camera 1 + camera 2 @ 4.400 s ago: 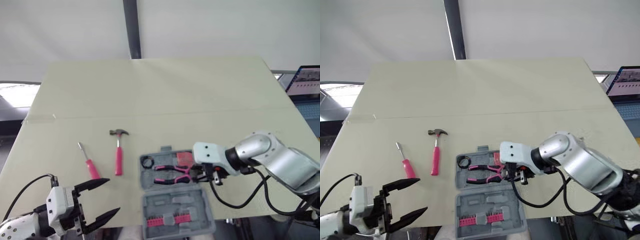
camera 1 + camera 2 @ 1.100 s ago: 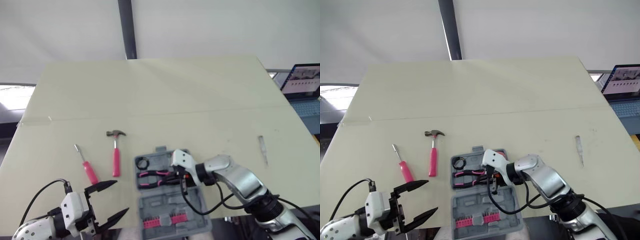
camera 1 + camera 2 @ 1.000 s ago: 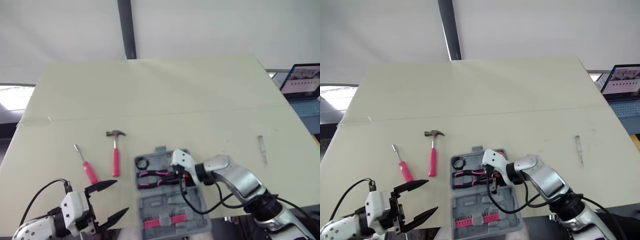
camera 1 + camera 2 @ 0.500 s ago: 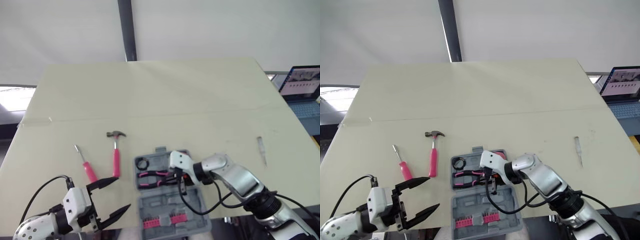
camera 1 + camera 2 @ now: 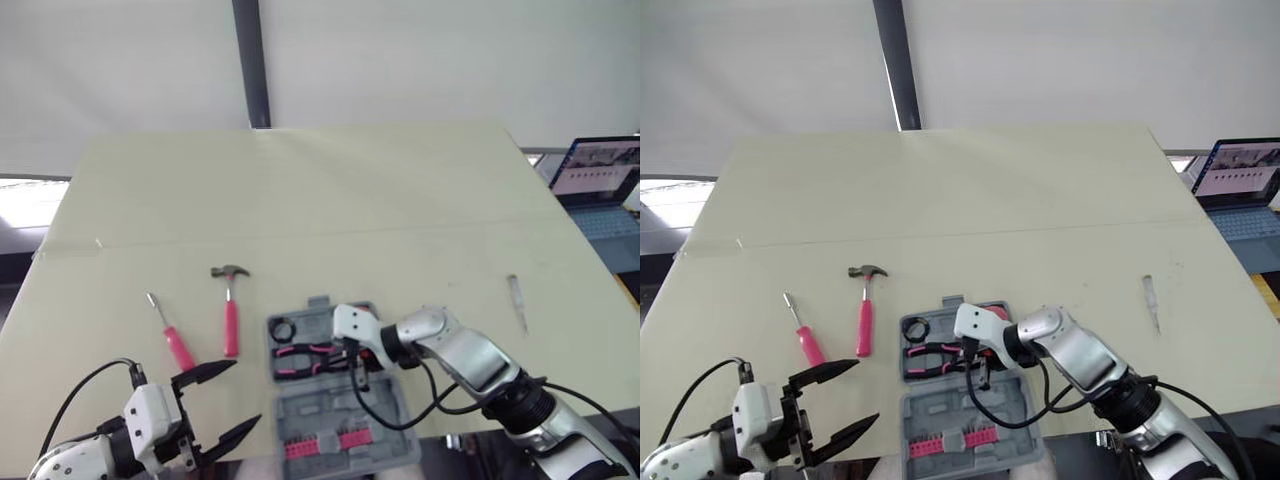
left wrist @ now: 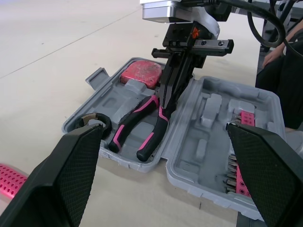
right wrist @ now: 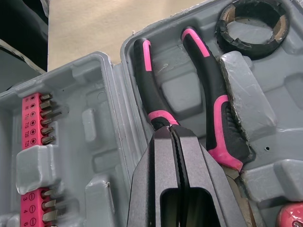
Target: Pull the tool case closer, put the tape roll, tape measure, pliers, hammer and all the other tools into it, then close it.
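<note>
Right fingers (image 6: 173, 80) shifted over pink-black pliers (image 7: 216, 116) (pressed together) | left fingers (image 5: 205, 371) spread | grey tool case (image 6: 199, 152) open

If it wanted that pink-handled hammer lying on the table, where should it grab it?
Probably mid-handle on the pink-handled metal hammer, from straight above, with the open left claw straddling it: it lies flat on the beige table, handle pointing toward the robot.

In the right wrist view, the right gripper (image 7: 168, 132) covers the head of the pliers (image 7: 210, 90), and the picture's edge cuts off most of the tape measure (image 7: 289, 218). In the left eye view, the edge cuts off the laptop (image 5: 598, 175). We cannot identify the slim thing (image 5: 516, 302) on the counter (image 5: 350, 190): too small.
</note>
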Controlling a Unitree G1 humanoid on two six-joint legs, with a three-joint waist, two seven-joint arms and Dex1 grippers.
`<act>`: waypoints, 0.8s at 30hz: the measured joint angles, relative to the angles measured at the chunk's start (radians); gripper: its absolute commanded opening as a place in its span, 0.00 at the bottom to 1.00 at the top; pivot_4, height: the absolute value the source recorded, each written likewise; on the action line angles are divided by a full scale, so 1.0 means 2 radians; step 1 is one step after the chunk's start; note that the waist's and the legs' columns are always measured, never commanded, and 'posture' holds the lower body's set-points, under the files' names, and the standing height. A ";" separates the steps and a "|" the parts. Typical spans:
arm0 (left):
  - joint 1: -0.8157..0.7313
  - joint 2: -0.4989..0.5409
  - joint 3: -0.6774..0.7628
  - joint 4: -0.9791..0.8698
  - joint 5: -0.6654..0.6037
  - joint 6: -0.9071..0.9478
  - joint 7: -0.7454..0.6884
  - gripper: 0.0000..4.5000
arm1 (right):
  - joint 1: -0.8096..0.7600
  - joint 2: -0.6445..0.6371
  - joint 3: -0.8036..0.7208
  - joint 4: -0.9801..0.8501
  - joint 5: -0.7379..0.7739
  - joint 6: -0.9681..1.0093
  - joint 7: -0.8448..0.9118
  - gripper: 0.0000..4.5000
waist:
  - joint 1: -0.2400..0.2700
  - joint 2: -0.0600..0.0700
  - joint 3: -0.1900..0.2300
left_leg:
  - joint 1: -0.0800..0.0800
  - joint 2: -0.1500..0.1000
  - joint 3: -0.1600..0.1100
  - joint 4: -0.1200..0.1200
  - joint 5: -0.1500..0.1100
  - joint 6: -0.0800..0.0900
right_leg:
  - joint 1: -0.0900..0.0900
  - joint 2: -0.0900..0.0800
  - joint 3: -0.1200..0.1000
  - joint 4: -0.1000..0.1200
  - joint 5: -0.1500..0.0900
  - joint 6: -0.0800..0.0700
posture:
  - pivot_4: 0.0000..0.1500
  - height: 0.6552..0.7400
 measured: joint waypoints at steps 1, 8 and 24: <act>0.000 0.000 0.000 0.000 0.000 0.001 0.001 1.00 | 0.000 0.000 0.001 0.001 -0.001 0.000 -0.001 0.01 | 0.000 0.000 0.000 | 0.002 0.000 0.000 -0.001 0.000 0.000 | 0.002 0.000 0.000 0.000 0.000 0.000 | 1.00 0.95; 0.000 0.002 -0.003 -0.007 0.000 0.011 0.005 1.00 | 0.000 0.004 0.010 0.010 -0.003 0.000 -0.005 0.01 | 0.000 0.002 -0.004 | 0.007 0.001 0.000 -0.003 -0.001 -0.001 | 0.006 0.001 0.000 -0.002 0.000 -0.001 | 1.00 0.95; -0.041 0.024 -0.003 -0.067 -0.015 0.100 0.040 1.00 | 0.003 0.020 0.015 0.030 -0.006 0.000 -0.008 0.01 | -0.002 0.004 -0.009 | 0.008 0.004 0.000 -0.003 -0.002 -0.003 | 0.007 0.004 0.000 -0.002 -0.002 -0.003 | 1.00 0.95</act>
